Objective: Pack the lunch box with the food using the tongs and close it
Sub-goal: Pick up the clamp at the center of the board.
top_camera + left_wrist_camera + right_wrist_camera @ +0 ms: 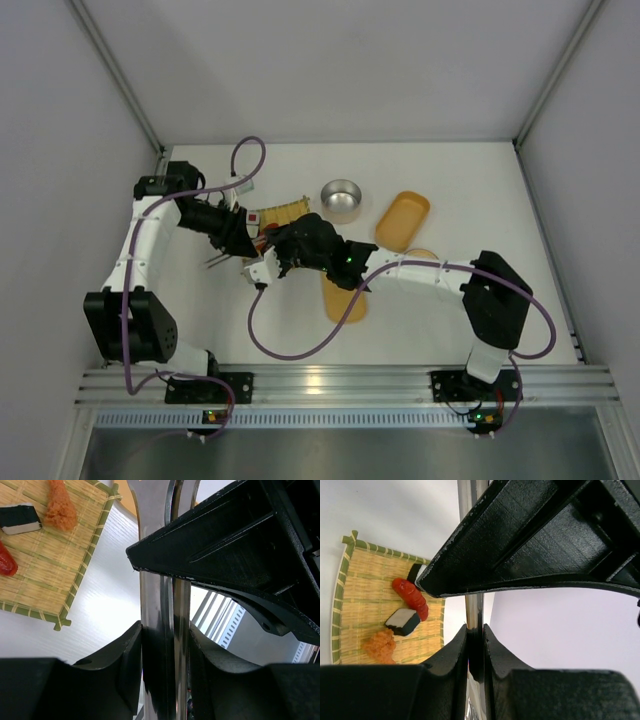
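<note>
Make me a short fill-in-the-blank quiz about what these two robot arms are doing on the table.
1. The left gripper and the right gripper are both shut on the silver ___.
2. The red food piece lies ___ the woven mat.
3. In the top view, the steel bowl stands ___ the mat and a yellow-orange lunch box piece.
Missing words: tongs; on; between.
</note>
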